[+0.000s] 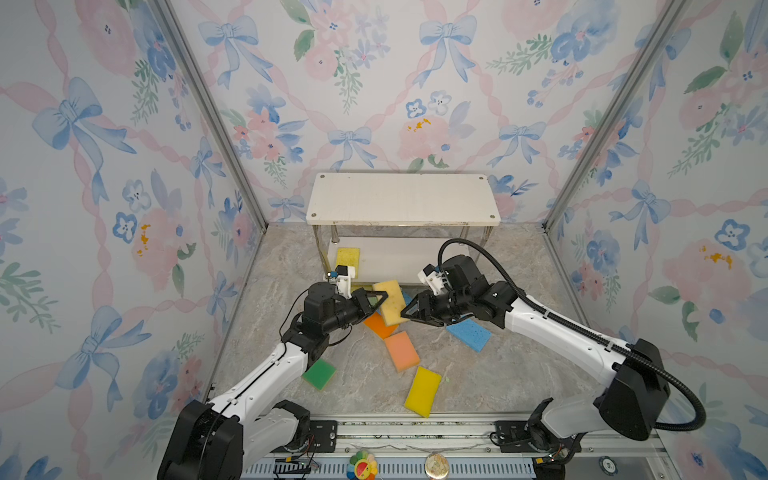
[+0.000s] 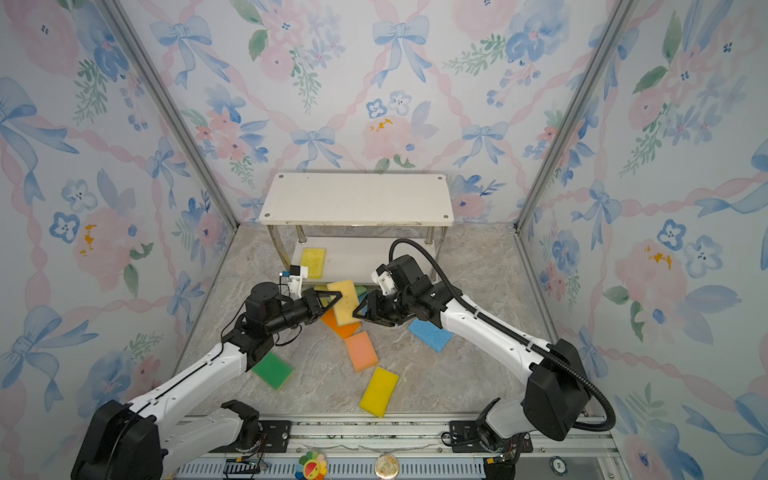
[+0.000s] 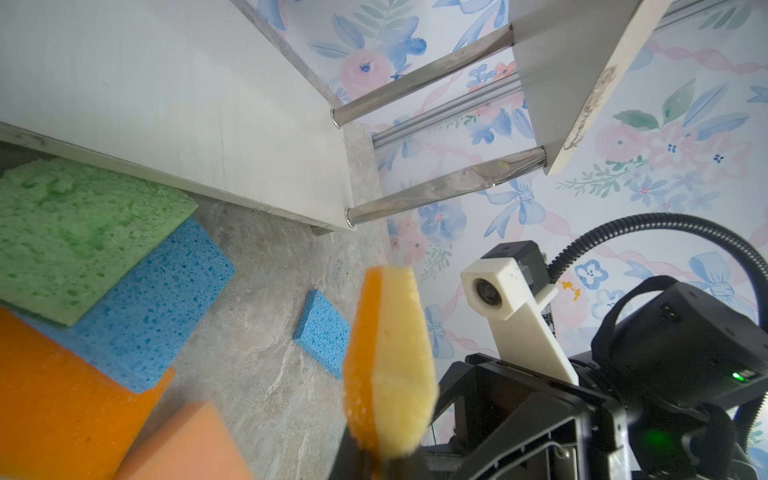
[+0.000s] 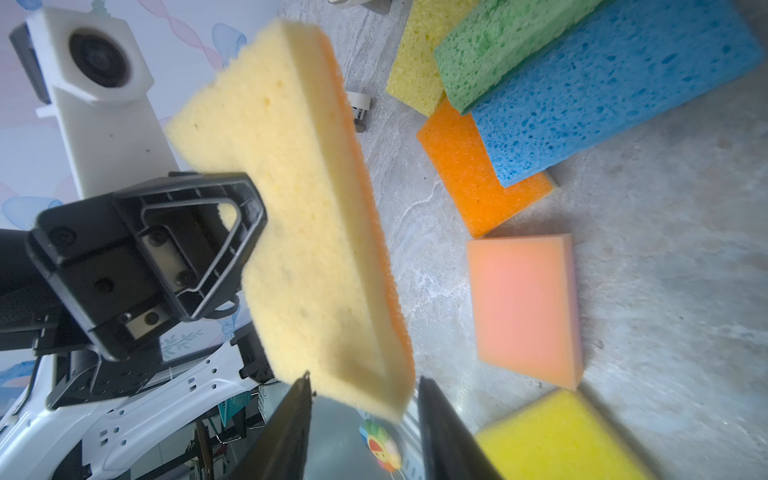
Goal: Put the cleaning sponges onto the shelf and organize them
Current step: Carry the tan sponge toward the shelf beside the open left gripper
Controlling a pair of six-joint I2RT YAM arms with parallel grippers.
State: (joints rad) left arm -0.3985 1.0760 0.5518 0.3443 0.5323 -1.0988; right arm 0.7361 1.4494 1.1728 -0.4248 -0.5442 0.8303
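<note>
Black left gripper point(image 1: 380, 300) clamped on edge of pale-yellow sponge point(image 1: 391, 306), lifted off table point(image 1: 490, 374) before shelf point(image 1: 403, 199) | right gripper point(image 1: 409, 314) jaws apart astride its other end | risk: early left release drops it onto loose sponges point(image 1: 401, 351) | material: soft porous foam slab, orange scrub backing, likely bends under pinch

Wallpaper point(image 1: 374, 83) of blue bows, pink ribbons and pastel blooms; grey marbled floor point(image 1: 498, 374); white shelf point(image 1: 402, 198); pale yellow sponge point(image 4: 299, 232) backed in orange; blue sponge point(image 1: 468, 334), peach sponge point(image 1: 401, 351), bright yellow sponge point(image 1: 423, 391), dark green sponge point(image 1: 318, 373), orange sponge point(image 1: 379, 326) and light green sponge point(image 3: 75, 232); the shelved sponge point(image 1: 348, 257) appears a duller, perhaps stained, yellow.
</note>
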